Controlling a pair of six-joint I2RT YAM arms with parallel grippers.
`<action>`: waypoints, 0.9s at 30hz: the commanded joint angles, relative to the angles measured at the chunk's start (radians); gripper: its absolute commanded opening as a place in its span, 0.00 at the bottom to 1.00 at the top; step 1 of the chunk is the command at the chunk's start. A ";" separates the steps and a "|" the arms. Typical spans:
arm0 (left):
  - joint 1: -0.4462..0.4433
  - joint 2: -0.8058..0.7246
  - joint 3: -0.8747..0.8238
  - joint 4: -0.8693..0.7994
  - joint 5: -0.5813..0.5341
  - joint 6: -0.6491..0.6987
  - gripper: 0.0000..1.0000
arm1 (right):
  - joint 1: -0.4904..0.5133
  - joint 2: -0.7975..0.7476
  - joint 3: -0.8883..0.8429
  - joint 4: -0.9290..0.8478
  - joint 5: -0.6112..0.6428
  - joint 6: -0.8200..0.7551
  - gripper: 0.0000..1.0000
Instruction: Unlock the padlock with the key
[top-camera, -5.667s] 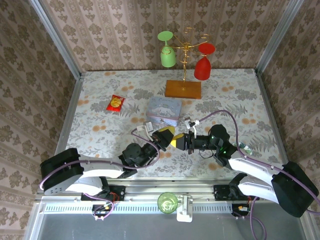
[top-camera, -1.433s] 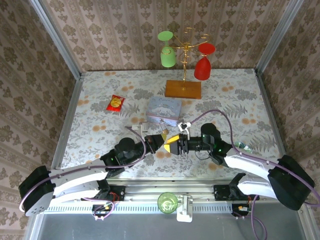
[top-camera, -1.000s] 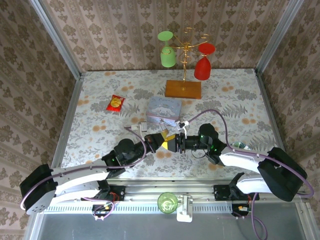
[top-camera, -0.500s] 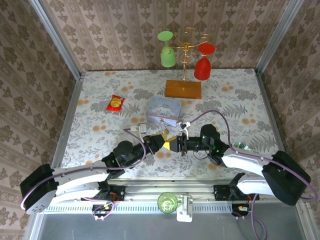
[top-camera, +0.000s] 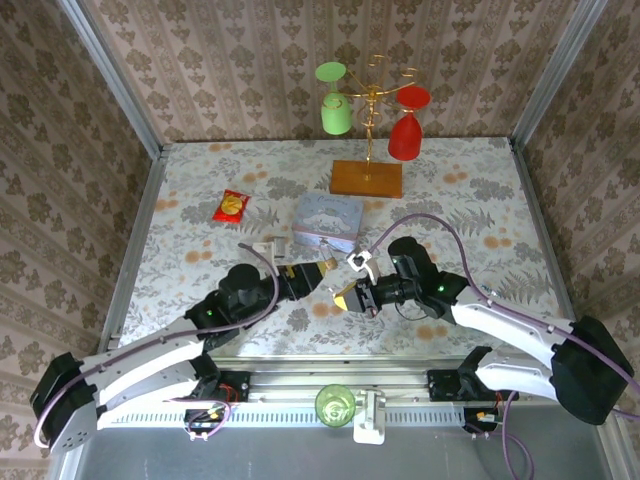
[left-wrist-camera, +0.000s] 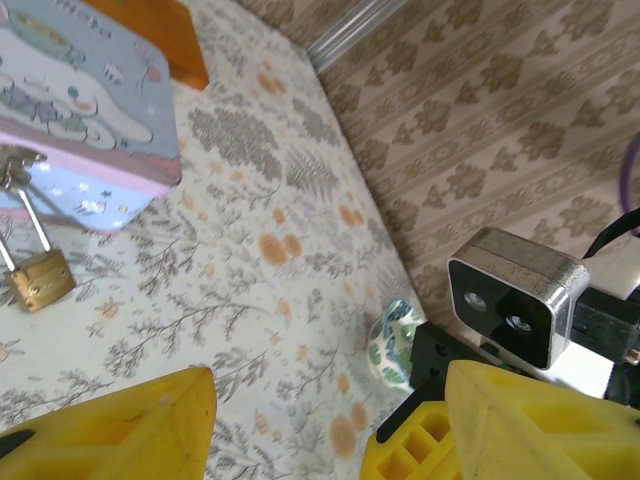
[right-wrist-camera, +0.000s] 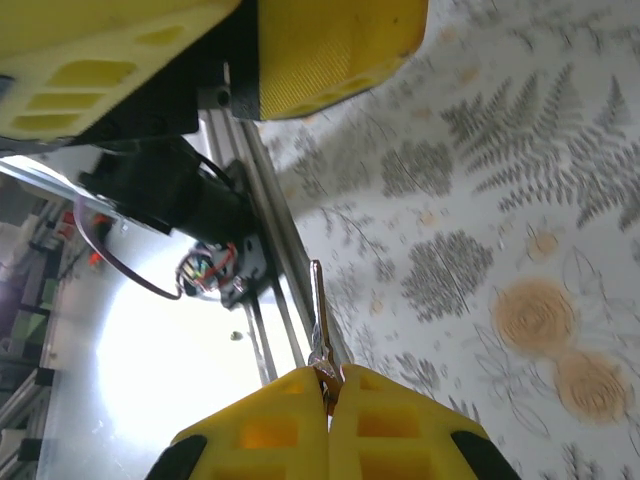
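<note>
The small brass padlock lies on the table with its thin shackle reaching up to the front of the pale blue tin. My left gripper hangs open above the table, with nothing between its yellow fingers. My right gripper is shut on the key, whose silver blade sticks out past the fingertips. In the top view the left gripper and the right gripper face each other, close together, just in front of the blue tin.
A red-and-yellow snack packet lies at the left. At the back, a wooden-based rack holds a green glass and a red glass. A small green-patterned object lies on the table by the right arm.
The two grippers were tip to tip a second ago. The left gripper has opened and drawn back to the left. The right gripper has shut on the key.
</note>
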 joint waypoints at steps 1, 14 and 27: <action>-0.005 0.074 0.012 0.066 0.086 0.065 0.63 | 0.004 0.017 0.037 -0.104 0.017 -0.055 0.00; 0.091 0.231 0.028 0.010 0.016 0.030 0.61 | -0.022 0.172 0.073 -0.160 0.162 -0.041 0.00; 0.163 0.653 0.092 0.333 -0.017 0.044 0.75 | -0.075 0.311 0.094 -0.152 0.244 0.045 0.00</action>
